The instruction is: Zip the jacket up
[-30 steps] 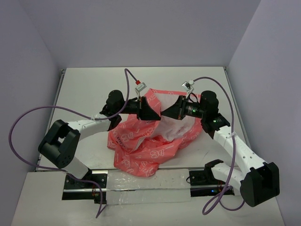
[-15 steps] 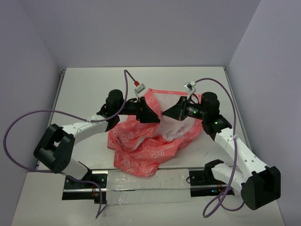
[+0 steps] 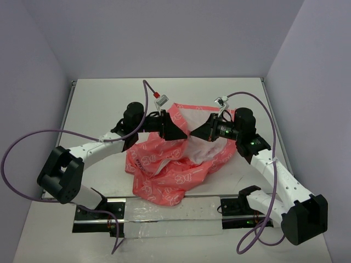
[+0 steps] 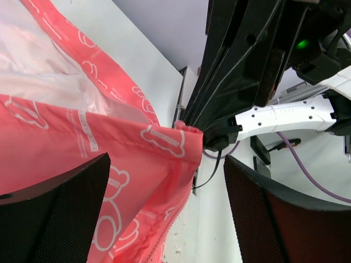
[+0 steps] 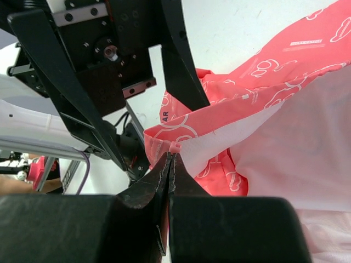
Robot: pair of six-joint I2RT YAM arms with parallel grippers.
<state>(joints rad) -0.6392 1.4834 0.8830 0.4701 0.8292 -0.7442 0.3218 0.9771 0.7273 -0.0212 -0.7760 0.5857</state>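
Right end effector (image 5: 171, 158) is pressed together, pinching a corner of the jacket (image 3: 170, 170) at its front edge. Left end effector (image 4: 167, 164) is spread, one finger on each side of that same edge, gripping nothing. The jacket lies heaped mid-counter (image 3: 109, 98), pink shell bunched toward the arm bases and white lining exposed toward the back.

Risks, largest first:
- The heap is twisted, so any pull could drag the whole garment across the counter rather than tension the zip line.
- The two end effectors sit nose to nose with little gap. Closing the left one here could strike the right fingers or catch loose shell fabric instead of the zip.
- The right grip holds only a thin fold near the fingertips, so a sideways tug may slip it out.
- The zipper teeth (image 4: 174, 233) appear to run below the left fingers, though the wrist view is too oblique to be sure, so the left end effector may close on the wrong strip.
- No slider was located in any view.
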